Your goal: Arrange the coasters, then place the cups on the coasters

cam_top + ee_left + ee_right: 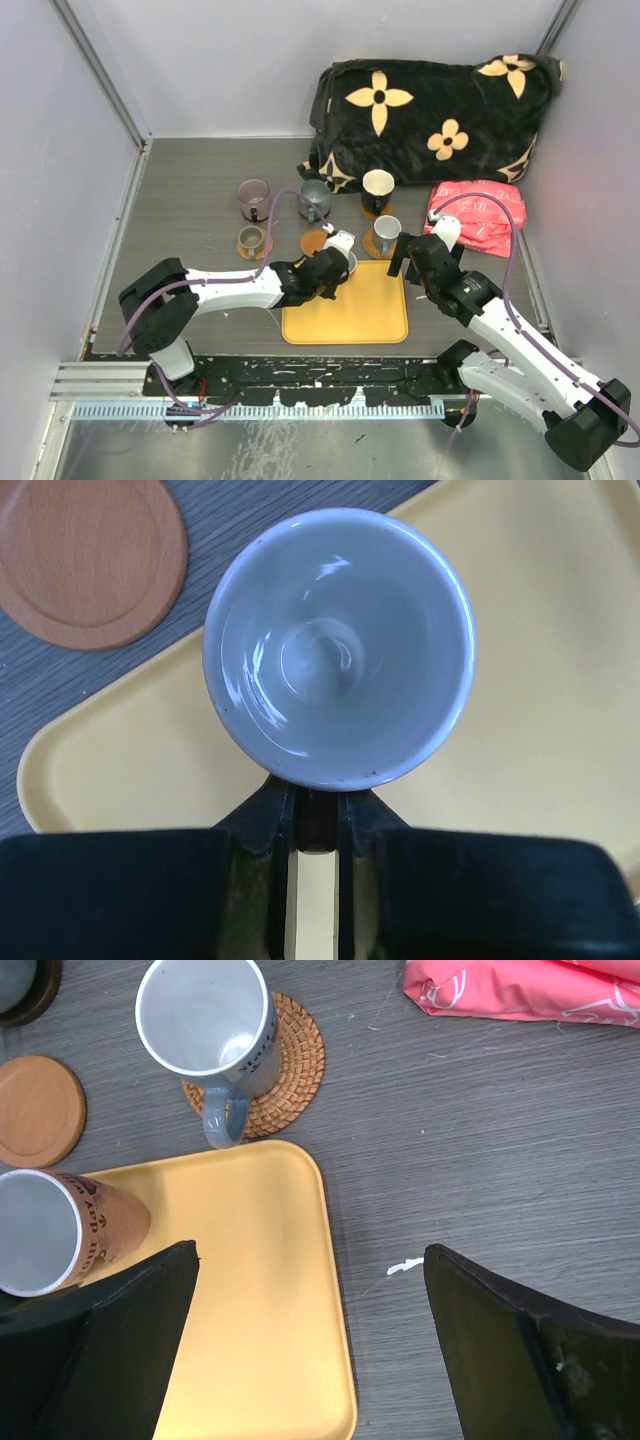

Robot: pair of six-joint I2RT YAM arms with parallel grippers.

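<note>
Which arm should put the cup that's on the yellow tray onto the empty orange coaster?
Left. The left gripper is shut on the cup, at the back edge of the tray right beside the empty orange coaster. The right gripper hangs open and empty over the tray's right edge, farther from both.

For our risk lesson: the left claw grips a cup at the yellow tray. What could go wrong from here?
1. The left claw pinches the cup only at one side, so it could swing or slip when lifted.
2. The empty orange coaster lies close to the grey mug; carrying the cup there might knock it.
</note>
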